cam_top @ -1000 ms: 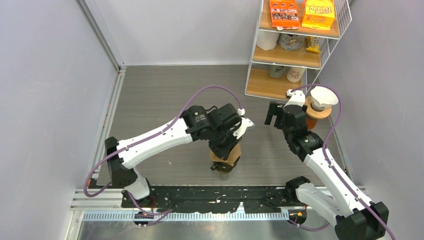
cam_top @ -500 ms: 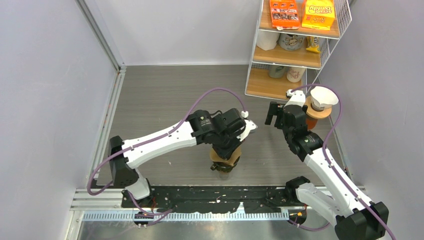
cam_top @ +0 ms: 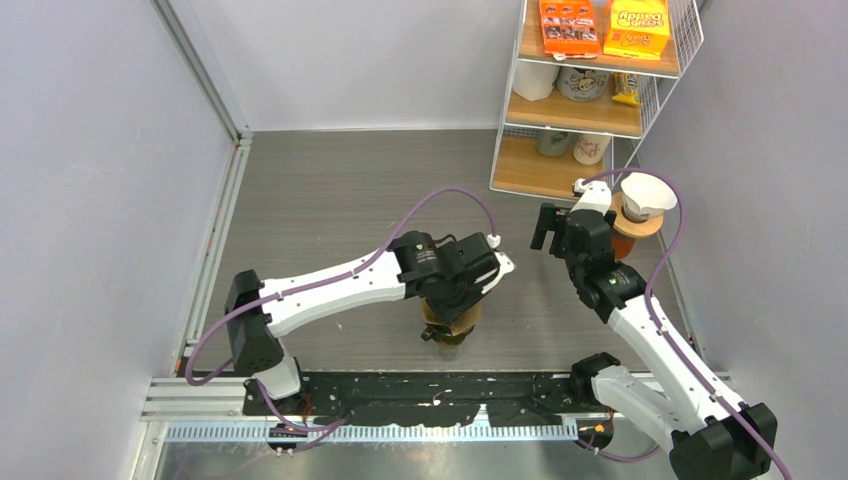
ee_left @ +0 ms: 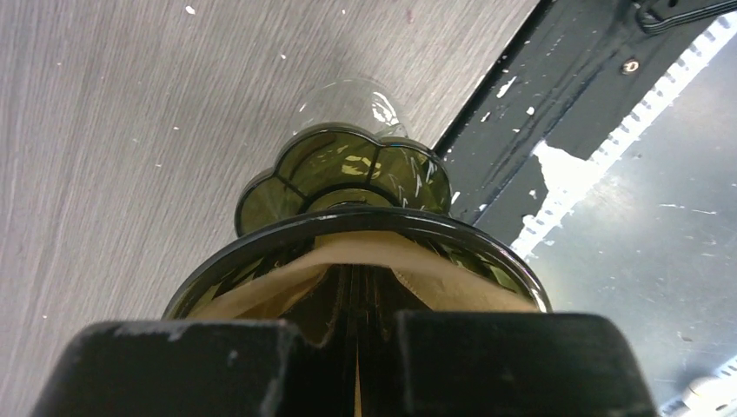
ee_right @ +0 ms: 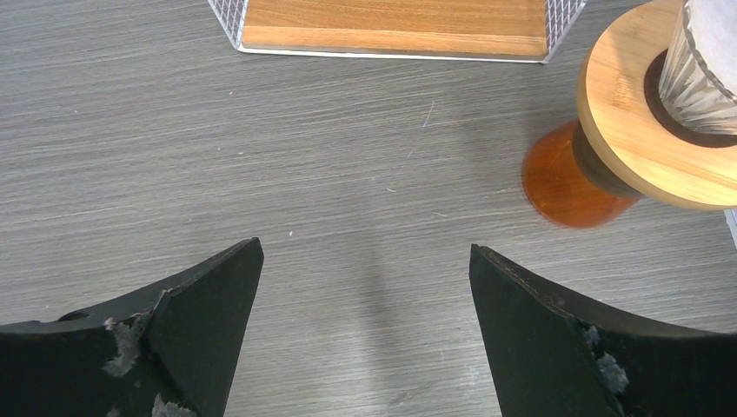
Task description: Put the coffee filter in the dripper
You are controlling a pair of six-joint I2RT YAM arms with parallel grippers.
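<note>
A brown paper coffee filter [ee_left: 452, 287] sits folded inside the olive-green glass dripper [ee_left: 217, 261], which stands on a clear glass [ee_left: 348, 95] near the table's front edge. My left gripper [ee_left: 358, 326] points down into the dripper's mouth, shut on the filter's seam. From above, the left wrist covers most of the dripper [cam_top: 447, 337]; only a strip of filter [cam_top: 462, 322] shows. My right gripper [ee_right: 365, 269] hangs open over bare table, apart from these things, right of the left gripper [cam_top: 452, 300].
A second dripper with a white filter [cam_top: 645, 195] sits on a wooden ring over an orange stand [ee_right: 565, 187] by the right gripper [cam_top: 545, 225]. Behind it stands a wire shelf rack [cam_top: 590, 90] holding boxes and mugs. The black front rail [ee_left: 556, 113] lies just beyond the glass.
My left arm has shifted a little to the right and lower, and the brown filter has sunk deeper into the green dripper. The right arm has not moved.
</note>
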